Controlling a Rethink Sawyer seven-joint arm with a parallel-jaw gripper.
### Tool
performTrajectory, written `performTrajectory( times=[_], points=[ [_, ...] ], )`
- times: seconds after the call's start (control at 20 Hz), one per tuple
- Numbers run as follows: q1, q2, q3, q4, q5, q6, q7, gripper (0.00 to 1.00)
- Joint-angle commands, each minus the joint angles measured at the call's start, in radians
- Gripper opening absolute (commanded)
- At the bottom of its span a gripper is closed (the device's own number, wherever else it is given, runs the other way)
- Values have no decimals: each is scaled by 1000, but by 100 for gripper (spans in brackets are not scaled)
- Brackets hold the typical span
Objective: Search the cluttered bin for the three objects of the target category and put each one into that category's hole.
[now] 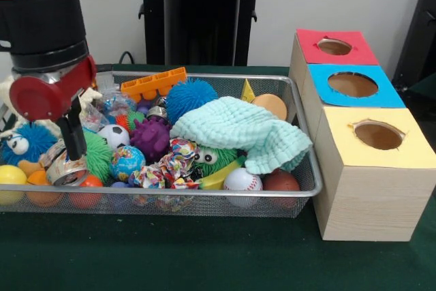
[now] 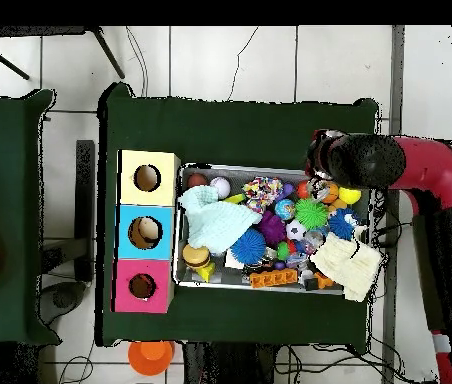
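Note:
The wire mesh bin (image 1: 204, 193) (image 2: 270, 167) is full of toys. My gripper (image 1: 71, 142) hangs from the red and black arm into the bin's left end, just above a silver can-like thing (image 1: 65, 170), between a blue puffer with eyes (image 1: 24, 142) and a green puffer (image 1: 100, 155). I cannot tell how the gripper stands. In the overhead view the arm's end (image 2: 345, 160) covers the gripper. No tan and orange-brown plush toy shows clearly. The red-topped box's hole (image 1: 334, 46) (image 2: 142, 286) is empty and far from the gripper.
A mint knitted cloth (image 1: 238, 131) (image 2: 210, 218) covers the bin's right part. A cream cloth (image 2: 345, 262) hangs over one bin corner. The blue-topped hole (image 1: 352, 84) and yellow-topped hole (image 1: 378, 135) lie beside the red one. Balls, puffers and an orange block (image 1: 153, 83) fill the bin.

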Motion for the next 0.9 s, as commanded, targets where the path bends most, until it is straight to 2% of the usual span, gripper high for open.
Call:
performTrajectory(
  times=[0.05, 0.2, 0.9],
  points=[
    [63, 4, -123, -23, -170, 43, -182, 0],
    [88, -8, -143, -18, -216, 19, -157, 0],
    [134, -73, -179, 4, -298, -51, -85, 0]
  ],
)
